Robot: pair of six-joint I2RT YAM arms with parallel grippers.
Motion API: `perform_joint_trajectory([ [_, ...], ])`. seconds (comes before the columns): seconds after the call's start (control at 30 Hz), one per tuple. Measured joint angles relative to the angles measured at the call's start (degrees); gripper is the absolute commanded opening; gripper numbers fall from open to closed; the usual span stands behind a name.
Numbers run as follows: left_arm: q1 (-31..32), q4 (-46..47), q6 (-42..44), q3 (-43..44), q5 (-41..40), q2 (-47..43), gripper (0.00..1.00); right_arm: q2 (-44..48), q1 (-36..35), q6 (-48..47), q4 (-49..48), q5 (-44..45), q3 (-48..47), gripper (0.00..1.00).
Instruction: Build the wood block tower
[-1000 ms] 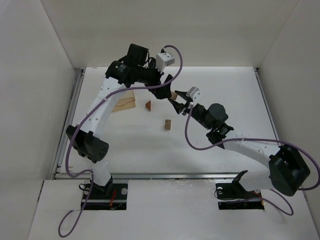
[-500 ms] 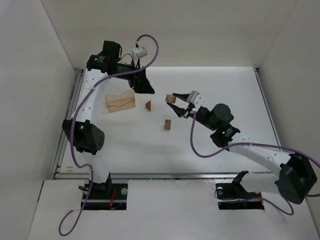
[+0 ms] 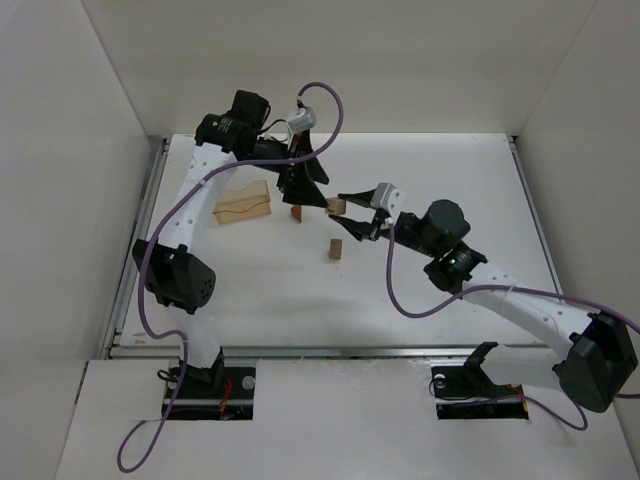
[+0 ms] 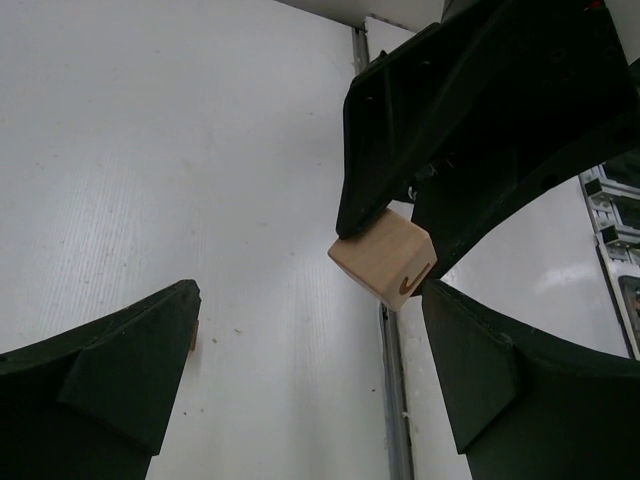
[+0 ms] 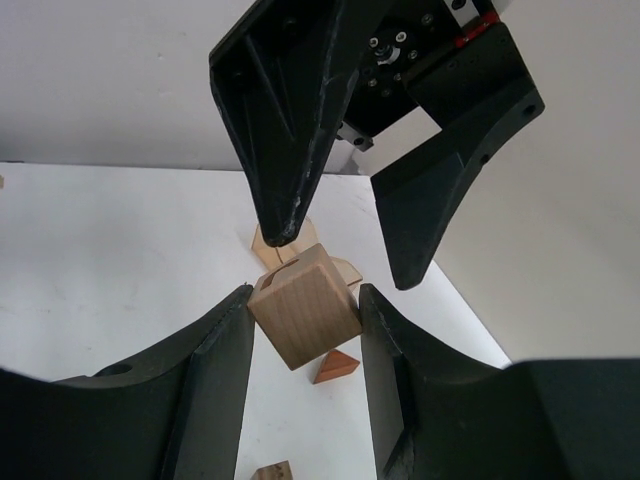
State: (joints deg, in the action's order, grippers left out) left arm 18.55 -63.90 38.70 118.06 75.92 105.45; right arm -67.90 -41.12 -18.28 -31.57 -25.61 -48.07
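Observation:
My right gripper [image 3: 343, 212] is shut on a tan wooden cube [image 3: 337, 206] and holds it tilted above the table; in the right wrist view the cube [image 5: 305, 320] sits between my fingers [image 5: 200, 370]. My left gripper [image 3: 303, 192] is open and empty, right next to the cube, its fingers [image 5: 285, 150] level with it. In the left wrist view the cube [image 4: 385, 262] is beyond my open left gripper [image 4: 308, 290]. A reddish-brown triangular roof piece [image 3: 297, 212] lies on the table below the left gripper. A small tan cuboid [image 3: 335, 249] stands nearer.
A larger light wood block with a wavy cut [image 3: 242, 204] lies at the back left of the white table [image 3: 450, 180]. White walls close in the back and both sides. A metal rail [image 3: 135, 250] runs along the table's left edge.
The left gripper has moved only a little and now hangs over the roof piece beside the cube. The right gripper kept the cube and shifted slightly left and nearer.

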Motion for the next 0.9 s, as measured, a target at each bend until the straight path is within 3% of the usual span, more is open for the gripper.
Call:
perform_joint_trajectory([
  [0.13,0.13,-0.17,0.70,-1.09,-0.39,0.00,0.88,-0.09,0.24,-0.31,2.40,-0.76,-1.09,0.00],
  [0.33,1.33,-0.44,3.10,-2.25,-2.93,-0.04,0.92,-2.99,0.76,-6.01,17.68,-4.33,-10.12,0.00],
  [0.53,4.28,-0.94,8.79,-4.61,-7.89,-0.37,0.93,-3.39,1.01,-10.62,26.27,-5.77,-11.13,0.00],
  [0.67,5.53,-1.18,11.78,-5.86,-9.07,-0.57,0.80,-3.56,1.01,-13.00,29.99,-6.29,-11.80,0.00],
  [0.73,6.12,-1.53,12.46,-6.27,-9.09,-0.66,0.63,-3.69,1.01,-13.97,31.34,-6.25,-12.20,0.00],
  [0.83,6.88,-1.70,12.63,-7.43,-9.05,-0.81,0.69,-3.80,1.20,-14.88,32.76,-6.03,-12.22,0.00],
  [0.9,6.97,-1.46,12.00,-7.91,-9.33,-0.81,0.83,-3.80,1.14,-15.19,33.33,-5.68,-12.20,0.00],
])
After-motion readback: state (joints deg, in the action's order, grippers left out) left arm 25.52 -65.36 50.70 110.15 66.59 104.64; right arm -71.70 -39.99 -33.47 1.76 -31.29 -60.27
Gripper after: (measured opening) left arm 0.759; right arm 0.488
